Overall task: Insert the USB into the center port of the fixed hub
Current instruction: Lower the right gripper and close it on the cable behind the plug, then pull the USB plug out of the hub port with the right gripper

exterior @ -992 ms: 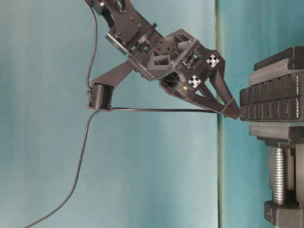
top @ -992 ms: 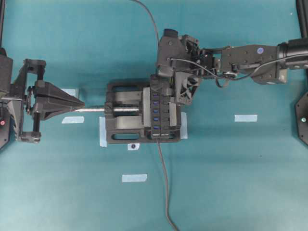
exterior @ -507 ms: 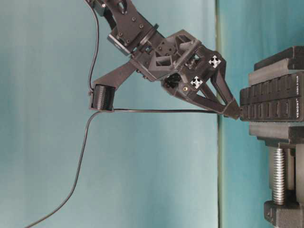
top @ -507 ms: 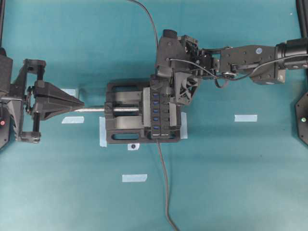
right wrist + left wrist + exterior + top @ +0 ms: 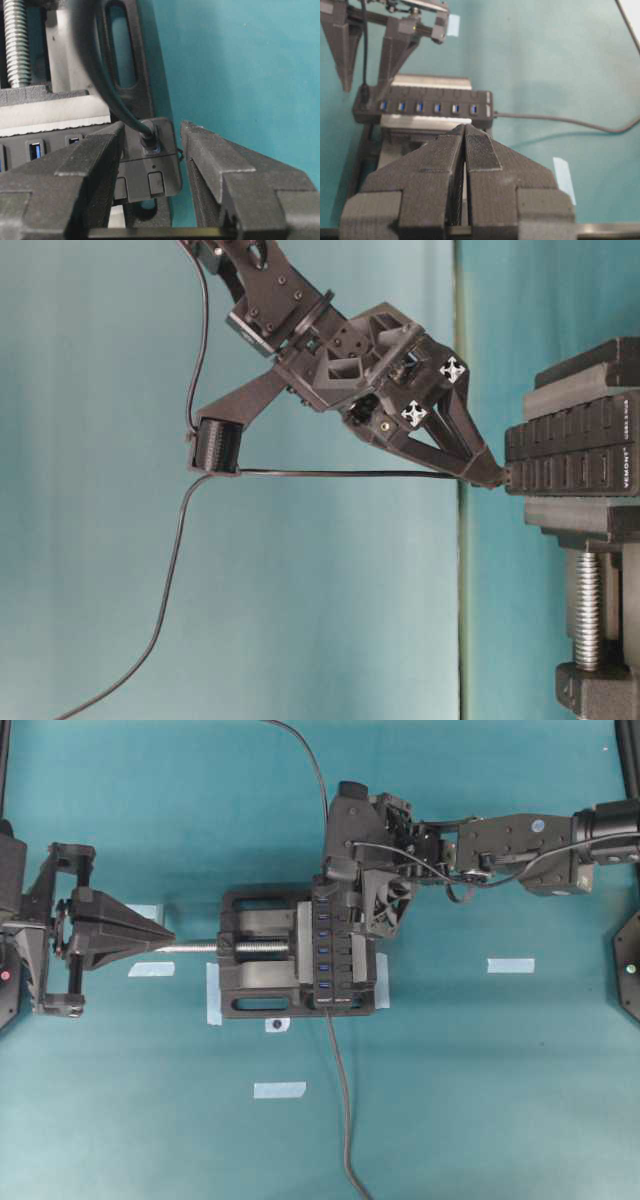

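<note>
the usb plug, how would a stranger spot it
Find the black vise mid-table; the long black strip clamped in it is the hub. The USB is the small black plug standing in the hub's end slot, a thin cable rising from it; the other visible slots show empty blue.

right pincer (image 5: pixel 150 165) has narrowed its jaws around the usb (image 5: pixel 148 134).
</note>
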Controlling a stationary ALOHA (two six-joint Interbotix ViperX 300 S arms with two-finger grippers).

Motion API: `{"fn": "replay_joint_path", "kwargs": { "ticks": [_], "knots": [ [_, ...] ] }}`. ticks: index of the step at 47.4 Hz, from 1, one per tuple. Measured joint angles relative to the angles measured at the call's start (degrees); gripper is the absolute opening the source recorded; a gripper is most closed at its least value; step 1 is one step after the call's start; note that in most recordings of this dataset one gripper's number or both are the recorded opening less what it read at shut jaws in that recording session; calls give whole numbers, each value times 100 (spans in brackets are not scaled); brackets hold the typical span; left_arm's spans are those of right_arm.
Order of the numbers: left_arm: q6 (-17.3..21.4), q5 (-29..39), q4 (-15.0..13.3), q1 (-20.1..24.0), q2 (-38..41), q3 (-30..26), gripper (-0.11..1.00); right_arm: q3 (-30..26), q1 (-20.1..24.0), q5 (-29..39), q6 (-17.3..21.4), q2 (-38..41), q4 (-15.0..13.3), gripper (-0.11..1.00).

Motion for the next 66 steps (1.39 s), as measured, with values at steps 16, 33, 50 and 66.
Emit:
{"fn": "replay_joint_path", "kwargs": {
  "ticks": [16,33,50,66],
  "knots": [
    [0,0,-9,-9,-9,0,0,-9,0,9,0,0,0,33],
    [0,9,-9,-9,-9,0,0,0,26,18,0,0,-9,9],
    [0,0,-9,-9,-9,0,0,0,35,26,0,0,-18,9],
    [0,0,-9,-9,-9,0,0,0,35,26,0,0,-9,9]
  ]
}}
